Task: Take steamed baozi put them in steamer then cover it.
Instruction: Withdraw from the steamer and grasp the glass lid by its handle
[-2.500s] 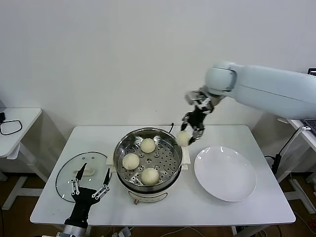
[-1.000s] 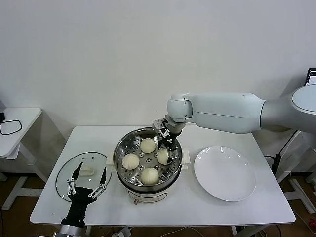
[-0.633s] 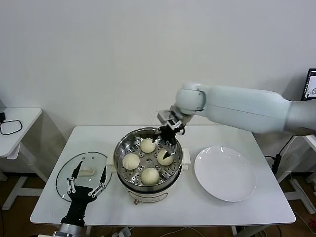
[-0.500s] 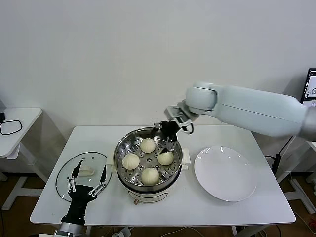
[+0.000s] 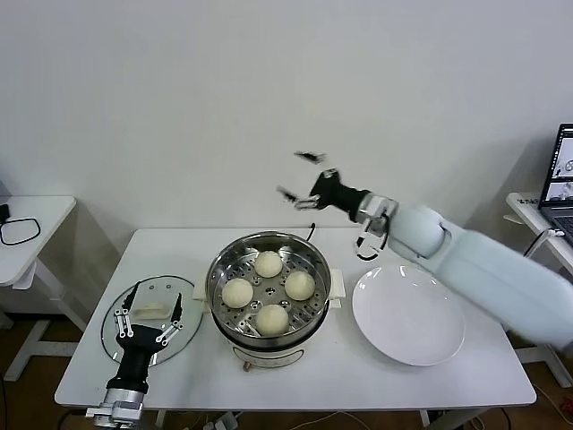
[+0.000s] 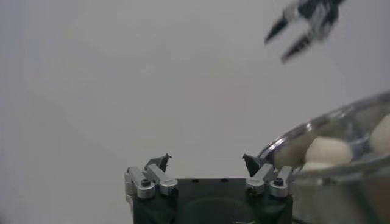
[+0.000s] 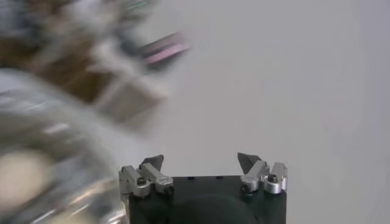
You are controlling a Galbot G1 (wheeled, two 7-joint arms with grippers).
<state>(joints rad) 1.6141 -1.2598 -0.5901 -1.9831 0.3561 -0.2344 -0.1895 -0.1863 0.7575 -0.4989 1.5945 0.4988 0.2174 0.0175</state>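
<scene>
Head view: four steamed baozi [image 5: 269, 264] sit in the steamer [image 5: 269, 291]; the cover [image 5: 148, 315] lies flat on the desk [image 5: 295, 367]. Left gripper [image 5: 146, 311] hovers over it, fingers spread, empty; a shallow handle grasp risks the cover slipping.

Left wrist view: fingers apart, nothing held.

Right wrist view: right gripper [image 7: 201, 164] raised, wide, empty.

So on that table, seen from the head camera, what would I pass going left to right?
Glass lid with the left end effector over it → steamer holding four buns → white plate.
</scene>
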